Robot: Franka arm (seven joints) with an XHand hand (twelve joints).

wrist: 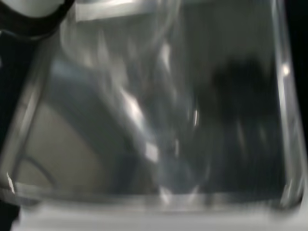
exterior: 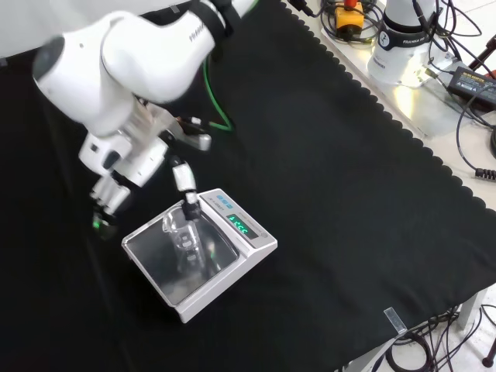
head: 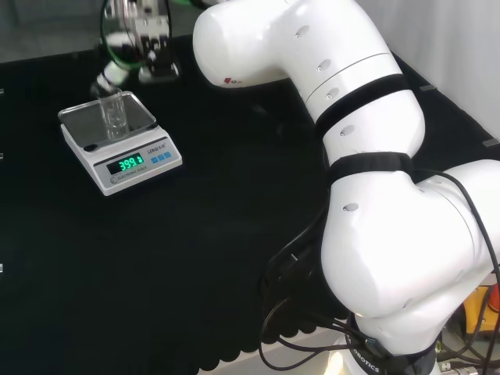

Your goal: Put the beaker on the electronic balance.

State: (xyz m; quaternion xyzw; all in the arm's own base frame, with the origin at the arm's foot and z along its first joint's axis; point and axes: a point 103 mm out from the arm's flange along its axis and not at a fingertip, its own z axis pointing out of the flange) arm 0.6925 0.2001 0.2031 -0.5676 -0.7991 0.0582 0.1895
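A clear glass beaker (head: pixel 114 117) stands upright on the steel pan (head: pixel 82 117) of the white electronic balance (head: pixel 133 164), whose green display is lit. In the front view the beaker (exterior: pixel 184 236) is near the pan's (exterior: pixel 155 263) middle. The hand (exterior: pixel 124 167) hovers just behind the balance (exterior: pixel 256 240) with its fingers spread. One straight finger (exterior: pixel 183 180) points down to the beaker's rim, and the others hang well to the side, off the glass. The hand (head: pixel 117 72) is seen from the head view just beyond the beaker. Up close, the wrist view has the blurred beaker (wrist: pixel 163 120) on the pan (wrist: pixel 72 159).
The arm's big white links (head: pixel 351 117) take up the right of the head view. A green cable (exterior: pixel 217 116) loops in the air by the hand. The cloth's scalloped edge (exterior: pixel 403 124) runs along the right of the front view, with cables and a power unit (exterior: pixel 465 74) beyond it.
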